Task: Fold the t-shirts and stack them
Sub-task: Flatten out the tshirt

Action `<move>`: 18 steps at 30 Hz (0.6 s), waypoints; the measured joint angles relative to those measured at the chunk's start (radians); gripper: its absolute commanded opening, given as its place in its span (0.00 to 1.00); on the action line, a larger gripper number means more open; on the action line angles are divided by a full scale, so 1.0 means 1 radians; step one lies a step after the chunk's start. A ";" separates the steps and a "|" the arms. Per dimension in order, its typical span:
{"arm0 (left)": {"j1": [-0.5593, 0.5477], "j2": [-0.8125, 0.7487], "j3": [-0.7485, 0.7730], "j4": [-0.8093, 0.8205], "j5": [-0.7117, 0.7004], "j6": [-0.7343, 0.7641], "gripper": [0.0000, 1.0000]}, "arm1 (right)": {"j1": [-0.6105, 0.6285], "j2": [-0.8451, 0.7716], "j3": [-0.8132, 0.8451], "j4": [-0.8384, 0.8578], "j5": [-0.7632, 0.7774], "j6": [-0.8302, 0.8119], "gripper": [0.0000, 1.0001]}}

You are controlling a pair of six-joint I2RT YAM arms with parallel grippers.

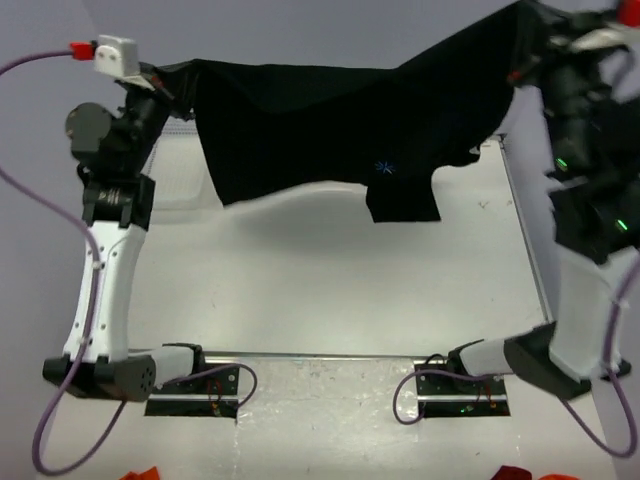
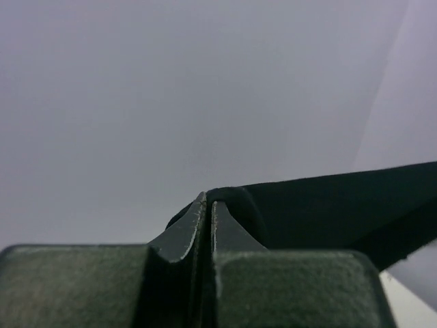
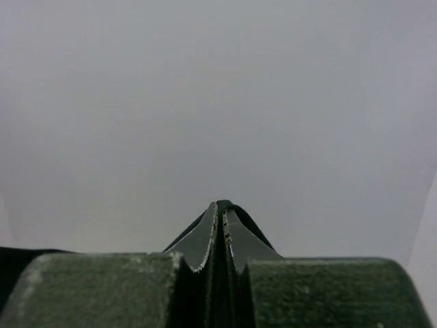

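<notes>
One black t-shirt (image 1: 330, 125) hangs stretched in the air across the back of the table, held at two corners. My left gripper (image 1: 160, 82) is shut on its left end; in the left wrist view the cloth (image 2: 328, 208) runs off to the right from the closed tips (image 2: 207, 199). My right gripper (image 1: 535, 40) is shut on its right end, raised higher; in the right wrist view a fold of black cloth (image 3: 256, 229) wraps the closed tips (image 3: 222, 207). A sleeve (image 1: 402, 200) hangs lowest, well above the table. Other t-shirts are out of view.
The white table (image 1: 330, 290) has a metal rail along its right edge (image 1: 525, 235) and front edge (image 1: 330, 355). Red-orange items (image 1: 140, 473) lie at the bottom edge, near the arm bases. Both wrist views face a plain grey wall.
</notes>
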State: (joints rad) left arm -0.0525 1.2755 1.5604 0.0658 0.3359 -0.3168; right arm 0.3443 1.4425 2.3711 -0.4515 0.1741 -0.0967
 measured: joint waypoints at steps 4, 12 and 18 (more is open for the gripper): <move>0.000 -0.147 0.078 -0.028 0.045 -0.025 0.00 | 0.031 -0.238 0.050 -0.005 -0.087 0.033 0.00; 0.000 -0.239 0.241 -0.116 0.123 -0.095 0.00 | 0.035 -0.426 0.112 0.038 -0.216 0.106 0.00; 0.000 -0.259 0.186 -0.133 0.136 -0.113 0.00 | 0.035 -0.380 -0.055 0.056 -0.166 0.085 0.00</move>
State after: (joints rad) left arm -0.0525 1.0168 1.7466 -0.0673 0.4717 -0.4297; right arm 0.3794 1.0622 2.3157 -0.3958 0.0086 -0.0120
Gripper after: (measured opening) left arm 0.006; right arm 0.006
